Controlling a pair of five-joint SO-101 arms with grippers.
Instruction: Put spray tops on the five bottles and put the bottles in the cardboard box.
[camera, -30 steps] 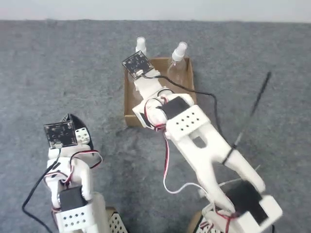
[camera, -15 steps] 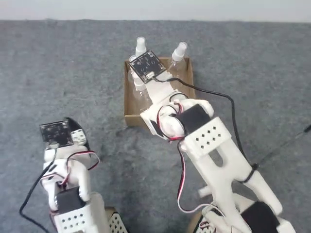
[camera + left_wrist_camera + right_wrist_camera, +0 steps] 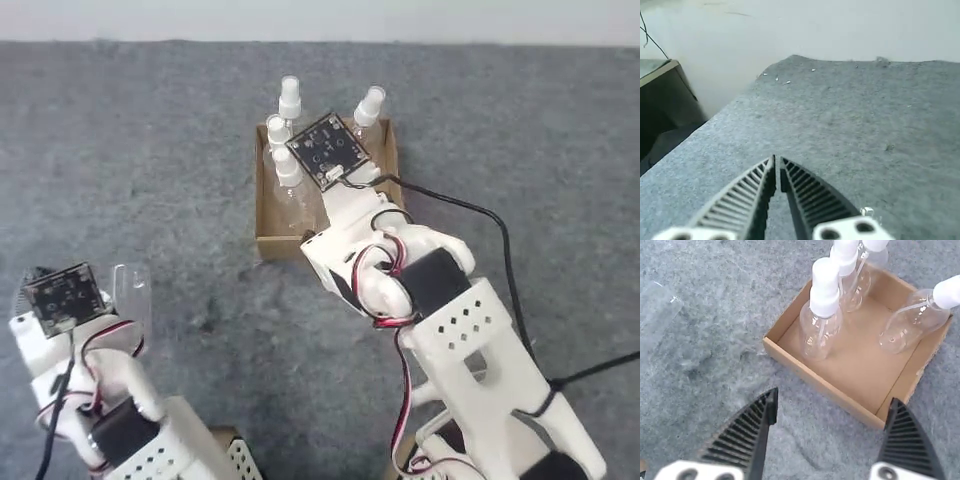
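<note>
**Desk** (image 3: 150,150): grey felt surface carrying all items.

**Right arm** (image 3: 450,310): reaches to the cardboard box. Compared with 1.0 s ago, its wrist has drawn back from the box's far-left corner toward the near wall and across to the right. The right gripper (image 3: 832,400) hangs over the desk just before the near wall of the box. Its jaws are spread wide and hold nothing.

**Left arm** (image 3: 110,400): since 1.0 s ago it has swung away toward the left edge of the high view, well apart from the box. The left gripper (image 3: 776,160) points out over bare desk. Its jaws are all but closed, with a thin slit between them and nothing in it.

**Cardboard box** (image 3: 268,235): position unchanged, open side up.

**Bottles in the box:** 4, all upright and all with spray tops.
- 3 line the left wall: the far bottle (image 3: 290,98), the middle bottle (image 3: 277,130) and the near bottle (image 3: 287,165).
- The wrist covered the middle and near bottles 1.0 s ago. They are now exposed.
- The right-hand bottle (image 3: 370,105) stands at the far-right corner, as before.

**Uncapped bottle** (image 3: 132,290): clear, outside the box, on the desk just beside the left arm's wrist. It was not visible there 1.0 s ago.
</note>
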